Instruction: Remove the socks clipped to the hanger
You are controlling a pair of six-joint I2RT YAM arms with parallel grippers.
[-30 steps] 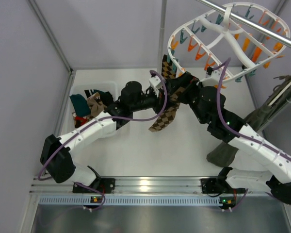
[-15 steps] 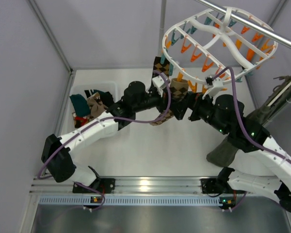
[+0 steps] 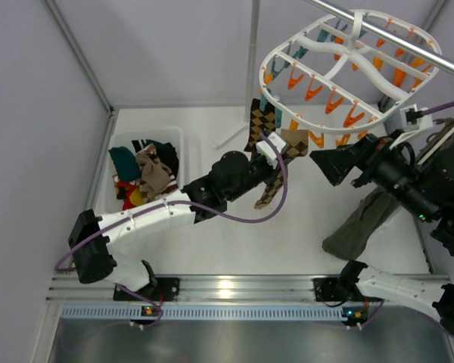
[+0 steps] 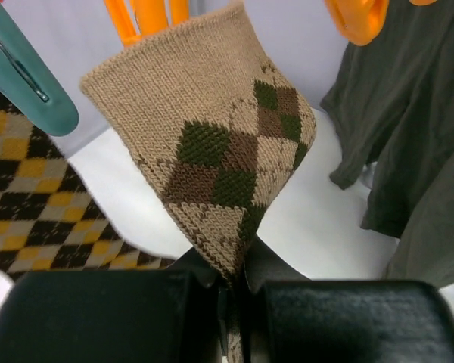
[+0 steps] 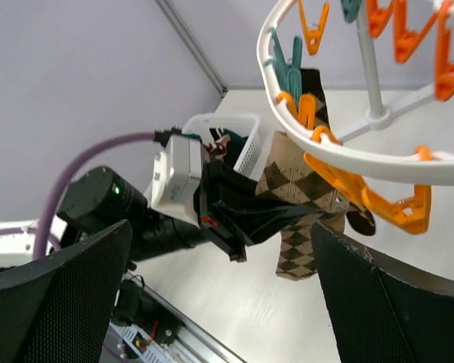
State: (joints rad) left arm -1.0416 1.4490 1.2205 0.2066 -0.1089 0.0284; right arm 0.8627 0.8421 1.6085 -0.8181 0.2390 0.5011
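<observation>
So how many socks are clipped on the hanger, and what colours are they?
tan argyle sock: 1
brown-and-yellow argyle sock: 1
total on the hanger: 2

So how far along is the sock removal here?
Done: several socks lie in the basket. In hand: left gripper is shut on the tan sock, still under an orange clip. Left: that sock and the yellow argyle sock at a teal clip. Right gripper is open, holding nothing.
</observation>
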